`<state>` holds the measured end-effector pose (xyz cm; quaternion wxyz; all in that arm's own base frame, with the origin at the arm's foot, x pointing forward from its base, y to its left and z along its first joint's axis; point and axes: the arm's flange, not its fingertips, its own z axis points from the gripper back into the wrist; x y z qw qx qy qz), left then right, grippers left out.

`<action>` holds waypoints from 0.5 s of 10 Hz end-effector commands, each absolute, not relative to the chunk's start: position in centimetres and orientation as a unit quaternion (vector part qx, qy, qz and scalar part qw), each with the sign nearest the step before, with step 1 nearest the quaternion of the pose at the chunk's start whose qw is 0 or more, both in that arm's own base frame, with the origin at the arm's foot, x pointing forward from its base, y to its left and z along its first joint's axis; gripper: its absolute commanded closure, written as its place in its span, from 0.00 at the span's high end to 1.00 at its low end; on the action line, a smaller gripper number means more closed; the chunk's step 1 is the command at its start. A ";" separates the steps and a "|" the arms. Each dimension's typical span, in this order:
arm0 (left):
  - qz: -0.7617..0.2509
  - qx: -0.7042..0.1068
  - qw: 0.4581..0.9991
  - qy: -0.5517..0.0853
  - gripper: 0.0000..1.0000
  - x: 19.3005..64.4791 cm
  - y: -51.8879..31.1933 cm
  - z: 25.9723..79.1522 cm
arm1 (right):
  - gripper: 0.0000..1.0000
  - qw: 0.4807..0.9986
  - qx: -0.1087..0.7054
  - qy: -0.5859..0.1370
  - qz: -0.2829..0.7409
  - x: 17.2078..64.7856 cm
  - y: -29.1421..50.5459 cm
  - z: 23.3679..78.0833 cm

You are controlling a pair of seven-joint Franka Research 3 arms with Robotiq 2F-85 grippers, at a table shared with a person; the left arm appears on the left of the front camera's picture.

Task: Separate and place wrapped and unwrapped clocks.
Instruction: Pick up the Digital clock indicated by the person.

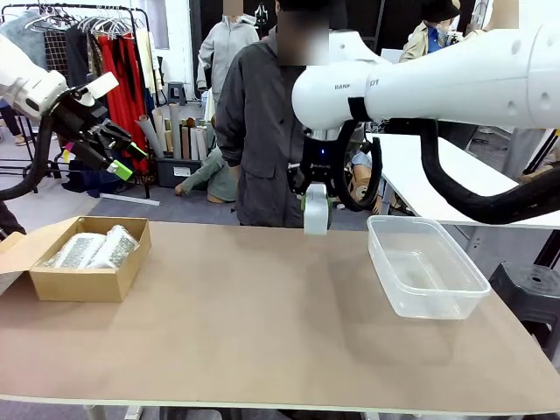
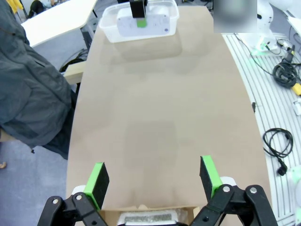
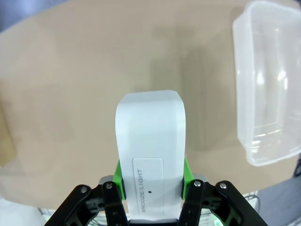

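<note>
brown table (image 1: 262,324) spans the front view, person in a dark grey jacket (image 1: 258,131) standing at its far edge, clothes rack behind on the left.

right gripper (image 1: 316,210) hangs above the table's far edge near the middle, fingers pinching the bare white clock (image 1: 316,213) from both sides. in the right wrist view the clock (image 3: 151,150) stands up between the green pads (image 3: 186,172), "snooze/light" printed on a button facing the camera. clock is in the air, not touching the table.

clear plastic tub (image 1: 425,265) sits on the table to the right of that gripper, near but apart from it. right wrist view shows the tub (image 3: 270,84) off to the side of the clock, nothing visible inside it.

open cardboard box (image 1: 87,262) on the table's left side holds two bubble-wrapped clocks (image 1: 92,248) lying side by side.

left gripper (image 1: 109,144) is raised above the box, well clear of it, fingers spread wide and holding nothing. left wrist view looks down the length of the table past the green pads (image 2: 99,179), with the box rim and a wrapped bundle (image 2: 148,219) at the bottom edge.
</note>
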<state>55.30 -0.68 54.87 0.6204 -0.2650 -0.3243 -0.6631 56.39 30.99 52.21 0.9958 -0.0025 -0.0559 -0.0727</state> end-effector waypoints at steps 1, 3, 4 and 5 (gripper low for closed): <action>-0.663 -0.264 0.620 -0.326 1.00 55.1 -0.7 55.0 | 0.00 0.993 -0.008 -0.095 -0.072 55.9 31.6 54.2; -0.663 -0.264 0.620 -0.326 1.00 55.1 -0.7 55.0 | 0.00 0.990 -0.006 -0.127 -0.066 54.5 32.7 56.4; -0.663 -0.264 0.620 -0.326 1.00 55.1 -0.7 55.0 | 0.00 0.988 -0.004 -0.139 -0.063 53.8 33.1 57.5; -0.663 -0.264 0.620 -0.326 1.00 55.1 -0.7 55.0 | 0.00 0.987 0.000 -0.150 -0.062 53.1 33.3 58.6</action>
